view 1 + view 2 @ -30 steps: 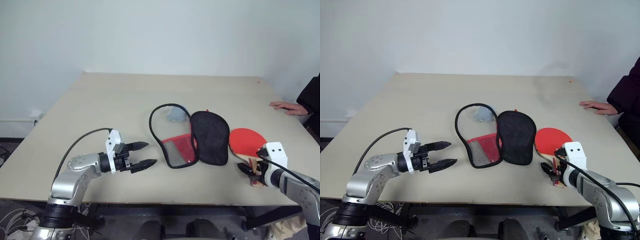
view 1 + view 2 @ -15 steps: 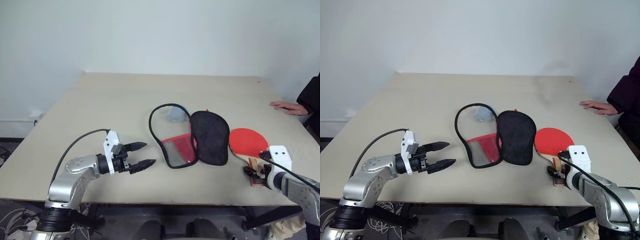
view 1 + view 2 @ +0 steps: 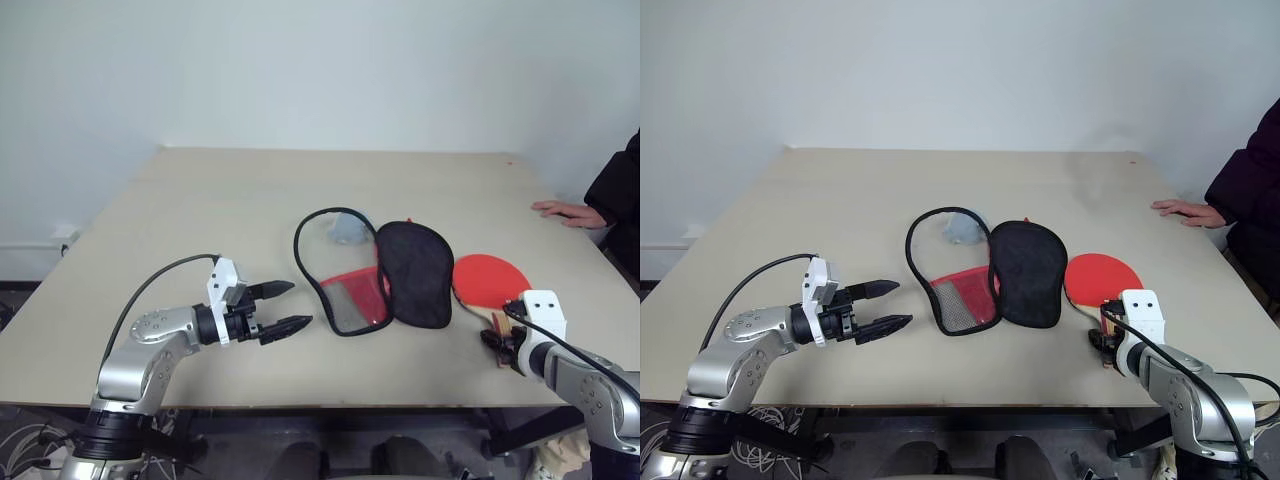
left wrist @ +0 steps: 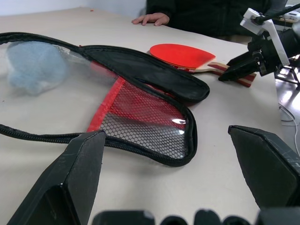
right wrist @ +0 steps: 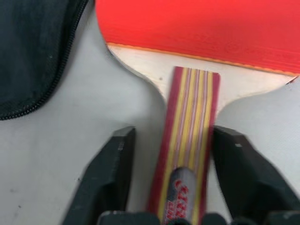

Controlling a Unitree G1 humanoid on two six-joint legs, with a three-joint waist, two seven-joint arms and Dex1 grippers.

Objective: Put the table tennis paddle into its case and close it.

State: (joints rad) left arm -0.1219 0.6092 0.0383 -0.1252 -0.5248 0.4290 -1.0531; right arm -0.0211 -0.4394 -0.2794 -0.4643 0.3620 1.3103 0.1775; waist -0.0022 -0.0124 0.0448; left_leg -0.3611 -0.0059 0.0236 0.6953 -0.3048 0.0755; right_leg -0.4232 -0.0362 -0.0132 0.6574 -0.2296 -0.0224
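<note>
Right gripper [image 5: 171, 187] is down at the handle of the table tennis paddle [image 3: 489, 281], one black finger on each side of the striped wood. The right finger [image 5: 243, 173] sits right against the handle's edge; a sliver of table shows between the left finger [image 5: 112, 168] and the wood. So the jaws straddle the handle, partly closed, and I can't tell whether they're actually clamped.

The paddle lies flat, its red face reaching ahead of the gripper, and the case [image 3: 385, 275] is just to its left, unzipped and spread open, black lining up, mesh flap towards the left gripper [image 3: 285, 307].

That left gripper hovers with its fingers spread wide, holding nothing, bare table [image 3: 220, 215] between it and the case.

The paddle's handle end is close to the near table edge. A person's hand [image 3: 558, 211] rests on the far right edge.

A pale blue fuzzy lump [image 4: 33, 65] sits inside the case's zip loop; what it is, hard to say.
</note>
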